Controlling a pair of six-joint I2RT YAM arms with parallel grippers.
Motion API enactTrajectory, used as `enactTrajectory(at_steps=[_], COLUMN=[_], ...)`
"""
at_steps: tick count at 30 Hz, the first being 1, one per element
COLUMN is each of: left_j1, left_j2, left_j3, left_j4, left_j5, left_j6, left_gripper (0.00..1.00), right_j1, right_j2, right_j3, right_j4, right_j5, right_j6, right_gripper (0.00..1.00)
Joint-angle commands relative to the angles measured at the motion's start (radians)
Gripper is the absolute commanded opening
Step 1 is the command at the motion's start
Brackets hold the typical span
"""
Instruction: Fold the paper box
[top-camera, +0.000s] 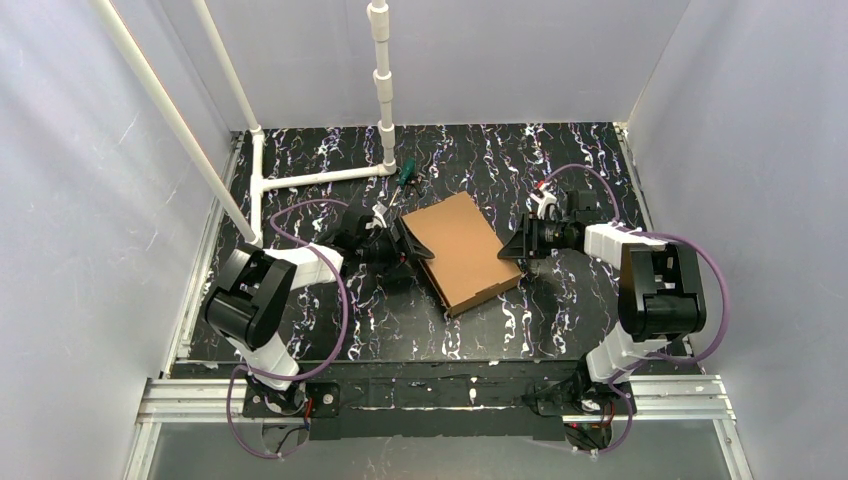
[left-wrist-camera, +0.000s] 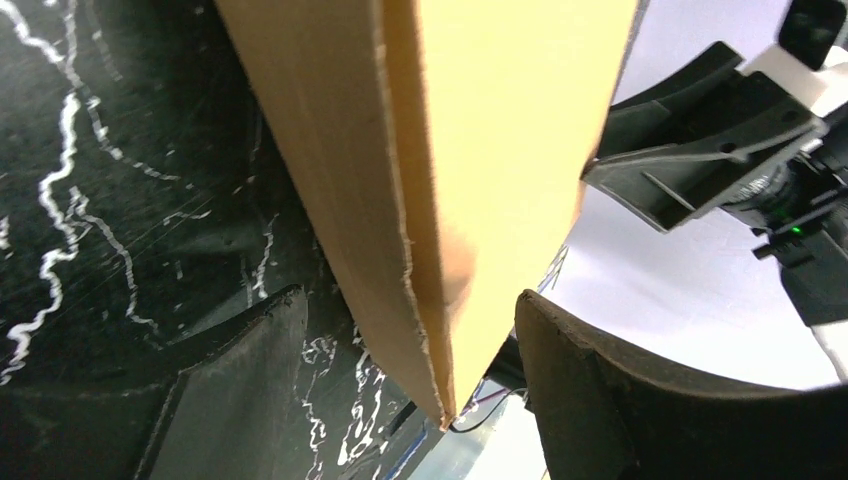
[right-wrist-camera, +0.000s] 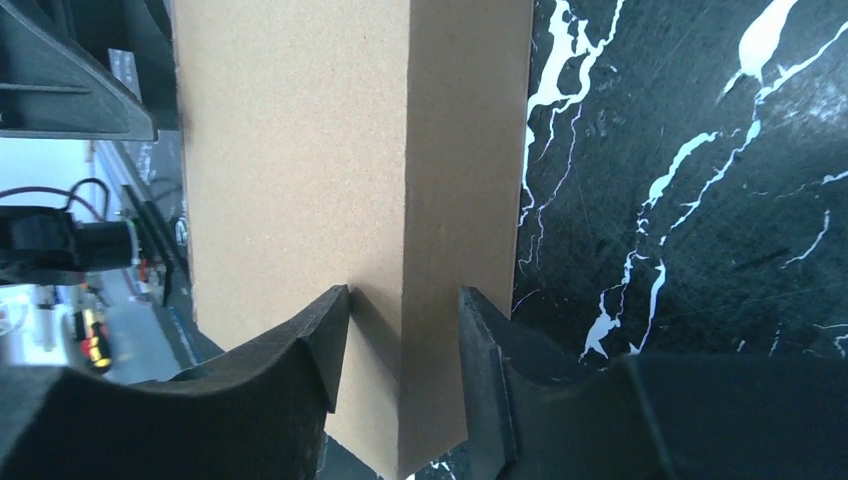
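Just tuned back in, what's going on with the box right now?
Both arms are at the paper box, which sits folded shut in the middle of the table. The left gripper has its jaws open around the box's left edge. The right gripper straddles the opposite edge, fingers close against the cardboard. I cannot tell whether it is actually clamped.
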Motion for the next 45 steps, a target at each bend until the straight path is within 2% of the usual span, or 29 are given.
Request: enactTrajectory(at_steps=[1,6,11,20,27,33,39,45], left_j1=[-0.006,-0.010,-0.018,-0.040,-0.041,-0.049,-0.049,-0.049], left_j2=[-0.034,-0.018,0.003,0.004,0.009,-0.013,-0.046,-0.034], left_j3=[0.030,0.016,0.005,0.044,0.040,0.068,0.059,0.056], left_j4=[0.059,0.079,0.078,0.078,0.079,0.079,0.079,0.078], left_j5=[0.038,0.035,0.017,0.026,0.044,0.059,0.050,0.063], left_j6=[-0.004,-0.030,-0.055,-0.057,-0.063,-0.054,-0.050,-0.048], left_gripper=[0.75,0.74,0.73,0.52,0.28,0.11,0.05,0.00], right_j1=[-0.035,-0.037,-0.032,0.039,0.059,0.076,0.078,0.076], right_j2=[0.055,0.055,0.016,0.011,0.008,-0.001,-0.024,-0.090], right_j3=[-0.015,-0.015,-0.028,-0.015,-0.006,0.002,0.057,0.053], right_j4=[0.007,0.006,0.019,-0.037,-0.062,-0.088,-0.185,-0.189], right_j5=[-0.025,-0.066,-0.113,-0.086,-0.071,-0.061,0.026,0.119], right_j6=[0.012,0.020,0.025,-0.051,-0.075,-0.120,-0.220,-0.253], right_gripper=[0.48,0.42,0.41,0.42,0.44,0.53,0.73,0.84])
